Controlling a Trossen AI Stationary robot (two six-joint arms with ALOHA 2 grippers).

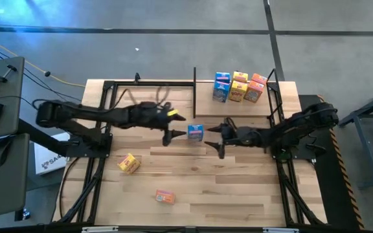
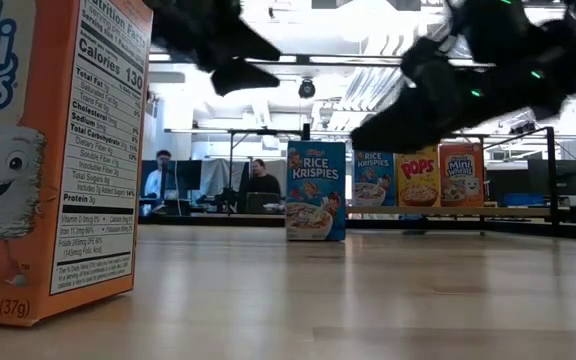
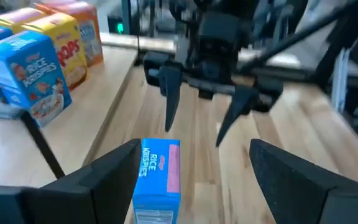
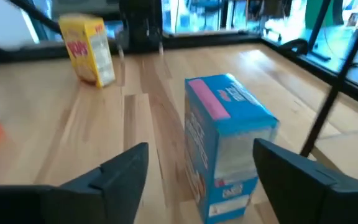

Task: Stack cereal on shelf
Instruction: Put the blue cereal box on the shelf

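- The shelf (image 1: 238, 83) sits at the table's far edge, right of centre, and holds a tight cluster of cereal boxes (image 1: 239, 87): blue ones on the left, yellow in the middle, orange on the right. The exact count there cannot be told from above.
- Three more boxes are off the shelf: a blue Rice Krispies box (image 1: 195, 133) upright mid-table, a yellow box (image 1: 129, 163) nearer the left front, and an orange box (image 1: 165, 197) near the front edge.
- The left gripper (image 1: 172, 127) hovers just left of the blue box with jaws apart; the right gripper (image 1: 220, 137) hovers just right of it, jaws also apart. Neither touches it.
- The low view reads the shelf fronts: Rice Krispies (image 2: 372, 180), Corn Pops (image 2: 418, 177), Mini-Wheats (image 2: 461, 174), plus two people at desks behind.
- The left wrist view shows the blue box's pink top between its own fingers.
- The right wrist view shows the yellow box (image 4: 91, 48) standing well beyond.
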